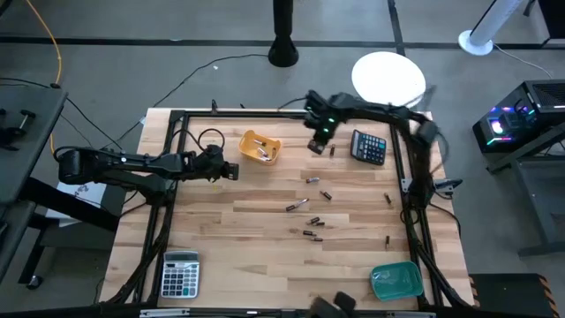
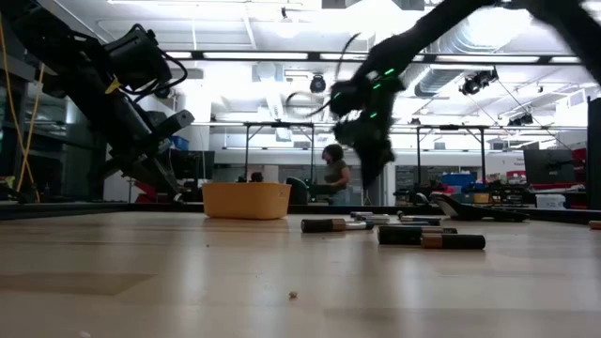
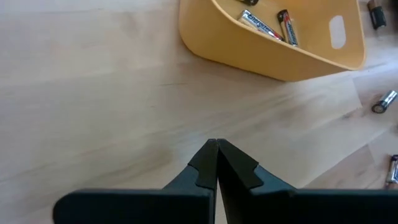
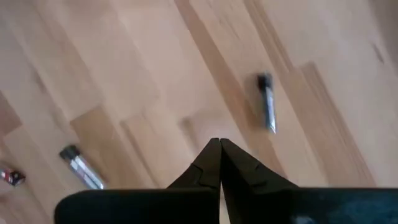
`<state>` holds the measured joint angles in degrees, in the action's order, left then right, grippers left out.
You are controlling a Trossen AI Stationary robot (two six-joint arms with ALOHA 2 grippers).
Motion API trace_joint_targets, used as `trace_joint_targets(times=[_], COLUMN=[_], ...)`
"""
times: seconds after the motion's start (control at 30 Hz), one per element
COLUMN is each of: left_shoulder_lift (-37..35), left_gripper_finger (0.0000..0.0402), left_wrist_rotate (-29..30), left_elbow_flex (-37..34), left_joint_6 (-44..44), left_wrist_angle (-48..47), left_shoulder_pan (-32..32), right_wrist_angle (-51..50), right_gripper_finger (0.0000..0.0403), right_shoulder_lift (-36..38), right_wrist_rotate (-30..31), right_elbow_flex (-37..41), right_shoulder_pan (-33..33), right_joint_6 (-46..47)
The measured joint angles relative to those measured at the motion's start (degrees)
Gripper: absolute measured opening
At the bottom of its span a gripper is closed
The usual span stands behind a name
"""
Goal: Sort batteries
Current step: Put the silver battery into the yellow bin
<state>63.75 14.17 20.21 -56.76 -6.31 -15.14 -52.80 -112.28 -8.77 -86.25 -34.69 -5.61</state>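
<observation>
Batteries (image 2: 431,238) lie flat, long axes sideways; both pincers (image 3: 216,149) (image 4: 219,148) closed, empty.

On my desk (image 1: 265,265) the loose batteries (image 1: 311,218) lie scattered across the middle. Behind them to the left sits a tray (image 1: 259,147) with batteries in it; my left tool (image 1: 231,170) is just left of it. My right tool (image 1: 316,146) is over the desk between that tray and the far-right calculator (image 1: 369,147). Another calculator (image 1: 180,273) lies near-left, a second tray (image 1: 396,281) near-right.
</observation>
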Motion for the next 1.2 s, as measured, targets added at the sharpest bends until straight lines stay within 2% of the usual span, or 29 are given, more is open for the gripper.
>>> trace_joint_targets(times=[0.17,0.3,0.37,0.47,0.6,0.83,1.07,1.2], left_shoulder_lift=[0.0,0.0,0.0,0.0,0.0,0.0,0.0,0.0], left_gripper_finger=[0.0,0.0,0.0,0.0,0.0,0.0,0.0,0.0], left_wrist_rotate=[1.5,2.0,1.9,1.51,0.85,-0.21,-0.19,-0.15], left_elbow_flex=[0.0,0.0,0.0,0.0,0.0,0.0,0.0,0.0], left_joint_6=[-0.13,-0.13,-0.17,-0.2,-0.64,-1.22,-1.18,-0.74], left_wrist_angle=[0.08,0.14,0.16,0.16,0.18,0.18,0.18,0.15], left_shoulder_pan=[-0.02,-0.22,-0.22,-0.21,-0.2,-0.2,-0.17,-0.17], right_wrist_angle=[13.41,23.39,23.78,22.13,20.63,11.21,9.03,9.18], right_gripper_finger=[0.0,0.0,0.0003,0.0022,0.0072,0.0156,0.0168,0.0161], right_shoulder_lift=[16.25,20.55,19.04,13.96,7.01,-2.38,-5.65,-6.74], right_wrist_rotate=[0.18,-0.09,0.35,0.77,0.64,1.8,0.98,3.71], right_elbow_flex=[17.65,23.6,22.81,20.33,14.02,4.68,4.56,4.36], right_shoulder_pan=[0.73,2.07,2.3,2.25,3.1,3.91,5.86,7.54], right_joint_6=[4.56,5.18,8.17,7.49,4.85,-0.81,-2.27,-3.62])
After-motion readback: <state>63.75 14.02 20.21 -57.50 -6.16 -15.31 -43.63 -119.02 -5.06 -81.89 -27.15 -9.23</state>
